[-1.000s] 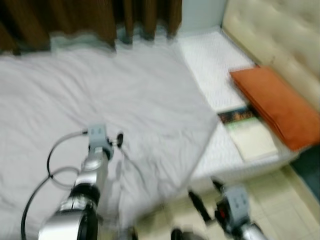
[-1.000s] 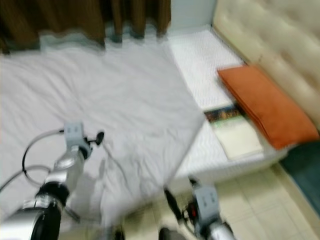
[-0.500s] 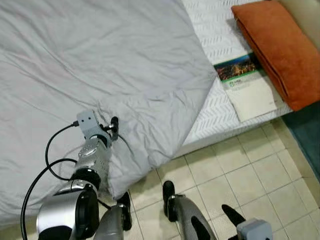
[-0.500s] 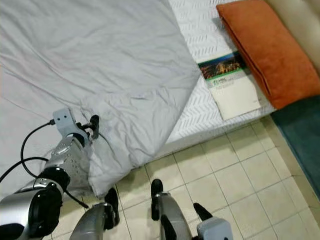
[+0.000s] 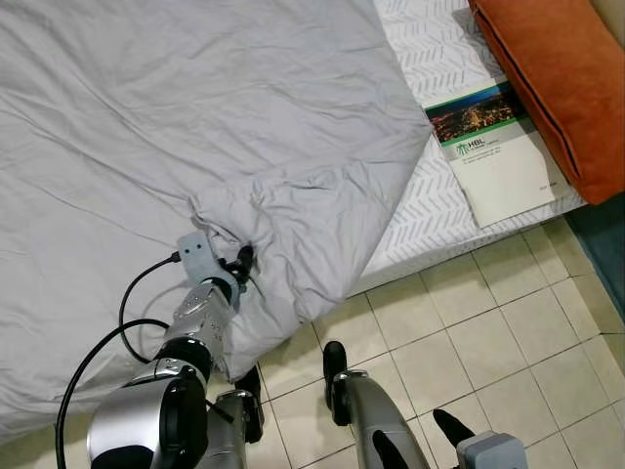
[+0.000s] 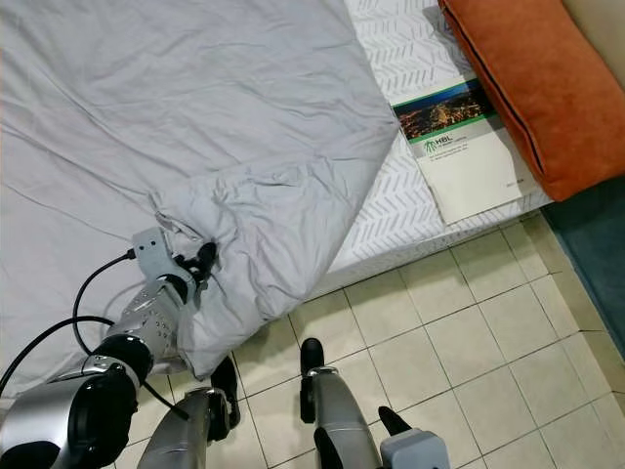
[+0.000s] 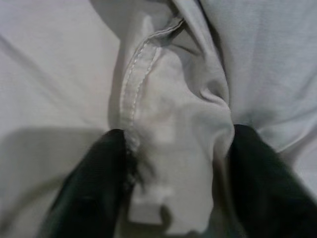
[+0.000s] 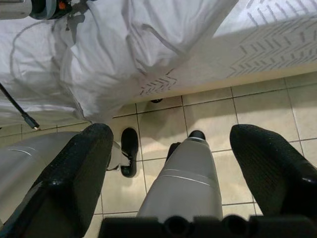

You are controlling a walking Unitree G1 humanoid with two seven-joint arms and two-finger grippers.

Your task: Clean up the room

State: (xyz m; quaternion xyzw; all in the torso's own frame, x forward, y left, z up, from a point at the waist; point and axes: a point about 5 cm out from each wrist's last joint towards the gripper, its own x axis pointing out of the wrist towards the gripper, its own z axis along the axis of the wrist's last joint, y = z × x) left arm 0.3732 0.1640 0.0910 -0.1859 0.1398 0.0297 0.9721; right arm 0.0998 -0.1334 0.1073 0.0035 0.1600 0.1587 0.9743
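Left wrist view shows the left gripper (image 7: 173, 163) open around a stitched hem fold of the grey duvet (image 5: 225, 127), near the bed's foot-side edge. Since half a second ago the bunched fold has stayed in place on the bed, so no spreading is underway. The right gripper (image 8: 198, 173), fingers apart, hangs over the tiled floor (image 5: 488, 332).

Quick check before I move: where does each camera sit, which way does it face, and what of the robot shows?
Head eyes: look down at the grey sheet, booklet, orange pillow; left arm and legs show.
Left wrist: looks along the left gripper, open around the sheet's hem.
Right wrist: right gripper open, looking down at tiled floor and legs.
Shared: sheet, floor.
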